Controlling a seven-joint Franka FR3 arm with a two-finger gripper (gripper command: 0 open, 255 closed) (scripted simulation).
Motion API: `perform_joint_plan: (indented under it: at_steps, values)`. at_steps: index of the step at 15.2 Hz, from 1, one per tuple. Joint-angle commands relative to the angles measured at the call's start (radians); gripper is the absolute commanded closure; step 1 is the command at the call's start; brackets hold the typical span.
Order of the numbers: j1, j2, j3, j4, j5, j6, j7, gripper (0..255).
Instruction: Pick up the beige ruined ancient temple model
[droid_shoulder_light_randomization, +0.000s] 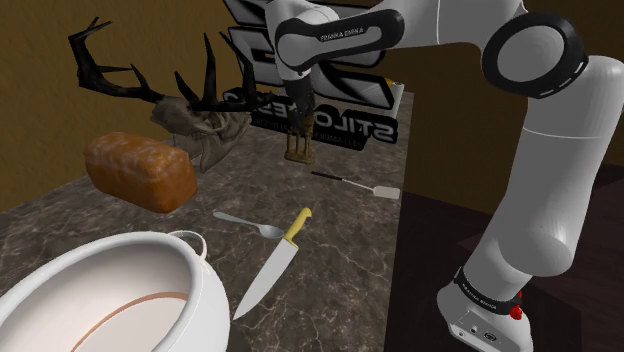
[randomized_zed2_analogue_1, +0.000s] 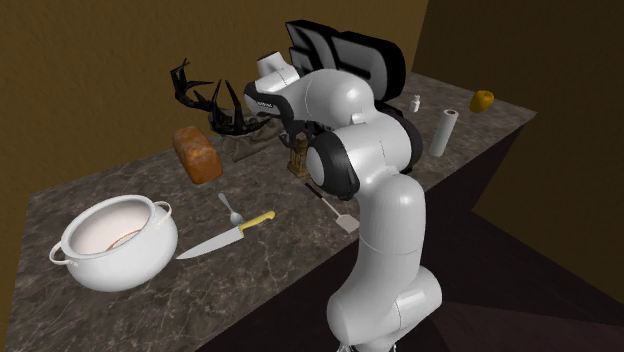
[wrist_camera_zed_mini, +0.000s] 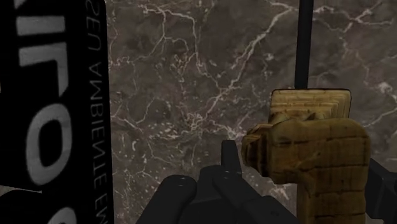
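On the dark marbled worktop (droid_shoulder_light_randomization: 90, 222), just before the black white-lettered sign (droid_shoulder_light_randomization: 350, 112), stands the beige blocky ruined temple model (droid_shoulder_light_randomization: 297, 146); the black two-finger tool (droid_shoulder_light_randomization: 301, 118) hangs over it, released and straddling its walls, apparently lined up to clamp.

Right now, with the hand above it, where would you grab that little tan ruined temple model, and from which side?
Probably the blocky upper body of the temple model, pinched across two opposite sides, coming straight down from above. It stands upright on the marble counter, taller than wide, so its sides are easy to reach. The hand hangs over it, fingers apart.
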Motion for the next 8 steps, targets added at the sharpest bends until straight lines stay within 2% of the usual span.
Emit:
perform_joint_plan:
  at_steps: [1, 8]
  values:
    - [0.002, 0.001, 0.001, 0.027, 0.001, -0.025, -0.005, 255]
    - [0.005, 0.005, 0.001, 0.100, 0.001, -0.093, -0.022, 255]
